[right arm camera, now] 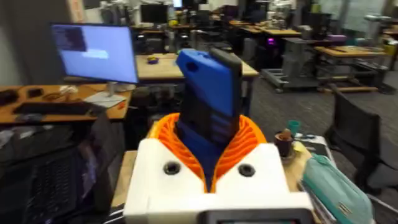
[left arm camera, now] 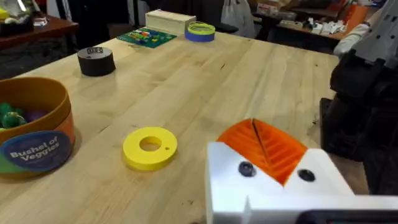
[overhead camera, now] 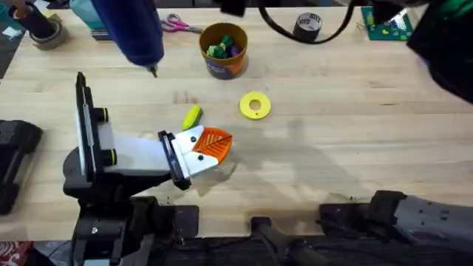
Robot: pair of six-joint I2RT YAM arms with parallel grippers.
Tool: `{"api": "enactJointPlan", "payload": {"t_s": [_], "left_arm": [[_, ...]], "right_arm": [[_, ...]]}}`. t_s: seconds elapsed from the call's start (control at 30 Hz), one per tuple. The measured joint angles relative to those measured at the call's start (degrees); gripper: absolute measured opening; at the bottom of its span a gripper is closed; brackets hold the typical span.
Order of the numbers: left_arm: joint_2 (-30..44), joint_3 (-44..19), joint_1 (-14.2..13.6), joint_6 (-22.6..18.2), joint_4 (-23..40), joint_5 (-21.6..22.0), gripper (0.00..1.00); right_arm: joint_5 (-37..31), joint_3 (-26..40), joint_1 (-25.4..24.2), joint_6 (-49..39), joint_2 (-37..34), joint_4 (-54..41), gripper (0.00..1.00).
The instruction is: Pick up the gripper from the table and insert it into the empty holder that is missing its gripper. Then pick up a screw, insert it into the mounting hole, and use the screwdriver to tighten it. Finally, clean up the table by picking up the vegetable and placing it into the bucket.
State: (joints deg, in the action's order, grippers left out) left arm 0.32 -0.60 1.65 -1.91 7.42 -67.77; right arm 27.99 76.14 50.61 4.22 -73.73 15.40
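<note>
Overhead, the left end effector (overhead camera: 211, 144) hovers with orange pads closed together above the worktop (overhead camera: 355, 148) beside the vegetable (overhead camera: 192, 116), while the right end effector (right arm camera: 208, 155) grips the screwdriver (overhead camera: 137, 33) near the bucket (overhead camera: 223, 50) of green and purple toys.

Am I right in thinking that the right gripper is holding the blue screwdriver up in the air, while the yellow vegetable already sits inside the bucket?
Not quite: the right gripper does hold the screwdriver aloft, but the overhead view shows the vegetable lying on the table beside the left gripper, apart from the bucket.
</note>
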Motion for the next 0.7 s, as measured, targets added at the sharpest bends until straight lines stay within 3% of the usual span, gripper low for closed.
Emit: {"api": "enactJointPlan", "payload": {"t_s": [0.17,0.37,0.7], "left_arm": [[0.0,-0.02,0.0,0.0,0.0,0.0,0.013],[-0.01,0.0,0.0,0.0,-0.02,0.0,0.013],[-0.01,0.0,0.0,0.0,0.0,0.0,0.013]], "right_arm": [[7.9,0.0,-0.77,-0.9,0.0,0.69,0.023],[22.63,0.0,-5.31,-1.24,0.0,2.64,0.023],[27.11,-0.77,-5.68,-1.2,0.0,3.67,0.023]]}}
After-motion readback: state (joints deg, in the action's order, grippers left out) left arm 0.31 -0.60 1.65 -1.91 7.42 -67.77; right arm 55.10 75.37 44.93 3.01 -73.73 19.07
